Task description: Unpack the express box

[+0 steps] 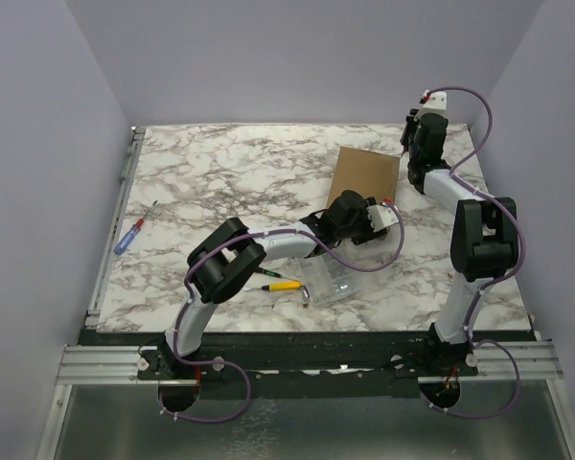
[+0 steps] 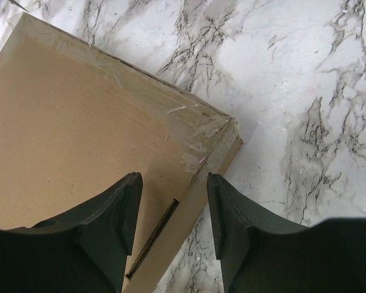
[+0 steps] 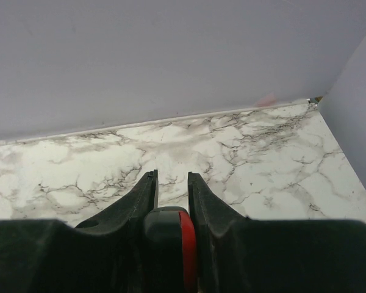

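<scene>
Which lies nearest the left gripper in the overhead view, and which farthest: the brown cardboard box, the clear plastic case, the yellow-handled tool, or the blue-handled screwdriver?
Starting from the left gripper:
1. express box, its corner directly under the fingers.
2. clear plastic case, just toward the arm bases.
3. yellow-handled tool, left of the case.
4. blue-handled screwdriver, at the far left table edge.

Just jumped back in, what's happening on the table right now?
The left gripper hangs open over a corner of the express box, which lies flat on the table, closed and sealed with clear tape. The right gripper is raised near the back wall, shut on a black and red tool. A clear case lies just in front of the box.
</scene>
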Available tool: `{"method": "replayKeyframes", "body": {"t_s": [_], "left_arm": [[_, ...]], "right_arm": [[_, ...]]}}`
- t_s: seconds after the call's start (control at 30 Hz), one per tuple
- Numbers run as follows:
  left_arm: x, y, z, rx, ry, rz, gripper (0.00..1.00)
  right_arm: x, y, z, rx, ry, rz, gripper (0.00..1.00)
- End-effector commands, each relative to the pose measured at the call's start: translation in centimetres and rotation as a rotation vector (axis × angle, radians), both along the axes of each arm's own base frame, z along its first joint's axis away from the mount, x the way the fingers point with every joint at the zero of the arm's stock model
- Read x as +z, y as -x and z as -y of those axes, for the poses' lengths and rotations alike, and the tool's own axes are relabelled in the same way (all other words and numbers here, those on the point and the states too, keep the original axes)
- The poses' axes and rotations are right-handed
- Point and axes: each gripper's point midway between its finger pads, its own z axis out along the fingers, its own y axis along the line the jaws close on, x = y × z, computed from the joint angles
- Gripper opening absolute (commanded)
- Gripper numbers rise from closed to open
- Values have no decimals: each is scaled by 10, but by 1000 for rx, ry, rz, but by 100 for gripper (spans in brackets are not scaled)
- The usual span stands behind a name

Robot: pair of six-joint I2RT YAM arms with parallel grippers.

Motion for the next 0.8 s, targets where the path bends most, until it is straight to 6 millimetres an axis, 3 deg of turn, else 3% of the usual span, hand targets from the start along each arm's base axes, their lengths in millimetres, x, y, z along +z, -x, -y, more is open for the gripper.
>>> {"method": "replayKeyframes", "body": {"t_s": [0.0,0.3,0.77], "left_arm": [[-2,1,6,-3,2,-9,52],[-3,1,6,-5,0,-11,51],[-3,3,9,-12,-6,-17,49]], "right_arm": [[18,-10,6,-21,7,54,0],[31,-6,3,-10,-32,82,0],[33,-7,3,-13,-33,83,0]]}}
